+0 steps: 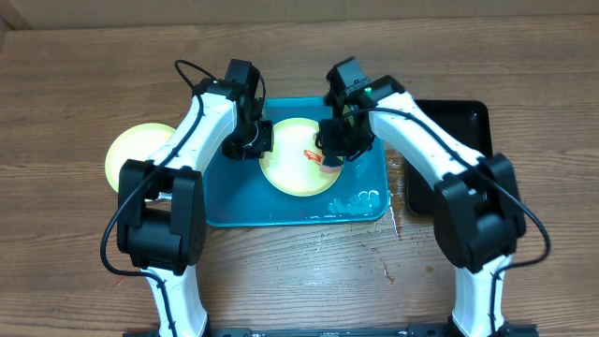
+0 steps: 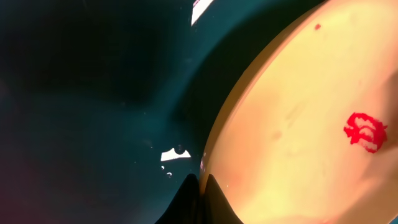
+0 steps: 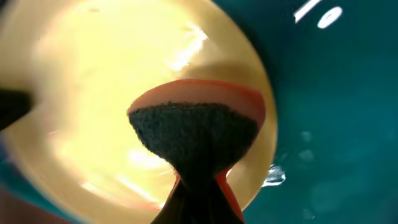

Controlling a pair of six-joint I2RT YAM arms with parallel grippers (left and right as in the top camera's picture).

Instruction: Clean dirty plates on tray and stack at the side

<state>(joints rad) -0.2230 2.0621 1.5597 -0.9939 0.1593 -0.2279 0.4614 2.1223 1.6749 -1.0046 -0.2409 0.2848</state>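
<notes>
A pale yellow-green plate lies on the turquoise tray. It has a red sauce smear near its right side. My left gripper is shut on the plate's left rim, fingertips pinched at the edge. My right gripper is shut on a sponge with a dark scouring face and an orange-red back, pressed on the plate near the smear. A second yellow-green plate lies on the table left of the tray. The light blue plate is out of view.
A black tray lies right of the turquoise tray, under my right arm. Water drops sit on the turquoise tray's front right corner. Bare wood table surrounds the trays.
</notes>
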